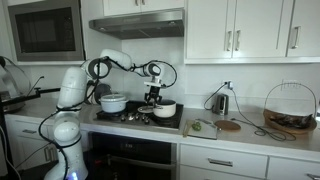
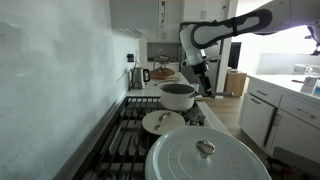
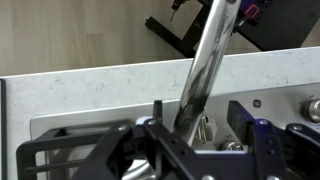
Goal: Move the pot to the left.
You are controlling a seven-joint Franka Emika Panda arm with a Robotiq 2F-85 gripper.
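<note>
The pot (image 1: 165, 109) is small, round and white with a dark inside, and it stands on the stove's right side; it also shows in an exterior view (image 2: 178, 95). Its long shiny steel handle (image 3: 210, 50) runs diagonally through the wrist view. My gripper (image 1: 153, 97) hangs at the pot's handle in both exterior views (image 2: 203, 82). In the wrist view the gripper (image 3: 198, 108) is open. The handle passes between the two fingers, close to the left one, with a gap to the right one. The pot's body is hidden in the wrist view.
A larger white lidded pot (image 1: 113, 102) stands on the stove's left side and fills the foreground in an exterior view (image 2: 205, 155). A white lid (image 2: 163, 122) lies between the pots. A kettle (image 1: 221, 102), a cutting board (image 1: 229, 125) and a wire basket (image 1: 289, 108) are on the counter.
</note>
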